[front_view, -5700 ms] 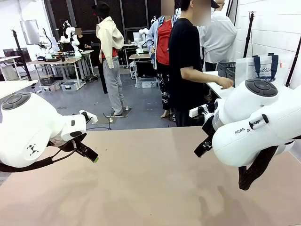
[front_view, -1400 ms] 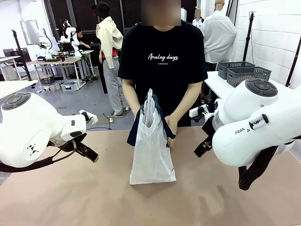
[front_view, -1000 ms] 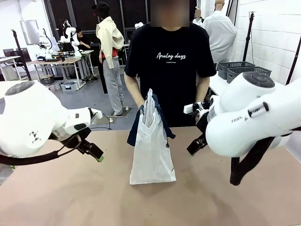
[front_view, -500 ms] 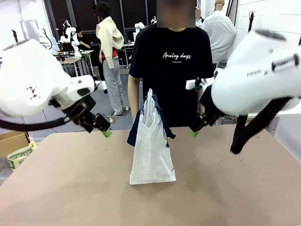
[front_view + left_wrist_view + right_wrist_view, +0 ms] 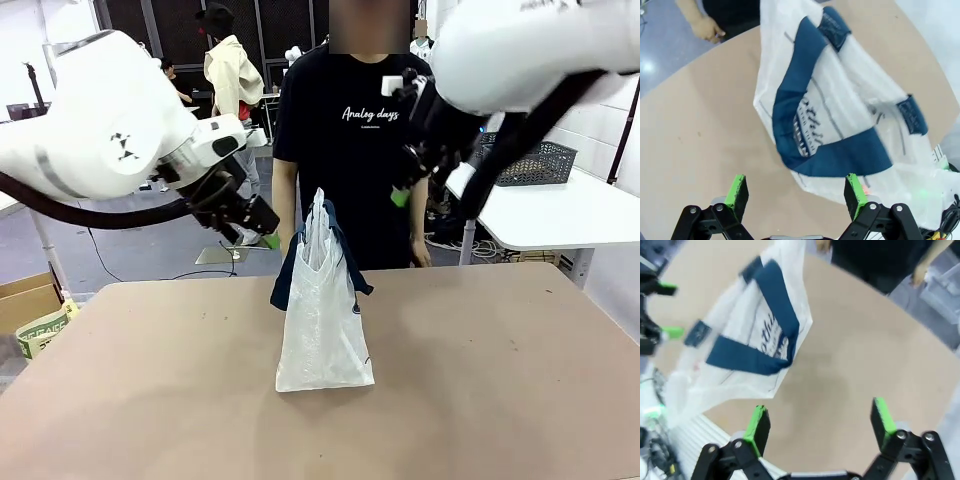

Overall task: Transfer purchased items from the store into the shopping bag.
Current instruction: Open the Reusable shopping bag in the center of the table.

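See whitish shopping bag (image 5: pixel 322 330) upright on tan table (image 5: pixel 480 400), navy handles draped over top, below & btwn both finger pairs. Find left gripper (image 5: pixel 268 238) in air, green-tipped fingers just beside bag's top, L side. Find right gripper (image 5: pixel 402 193) higher, fingers up & R of bag, well apart. Note person's black tee (image 5: pixel 365 150) behind fingers, grey mesh basket (image 5: pixel 535 160) far R of them.
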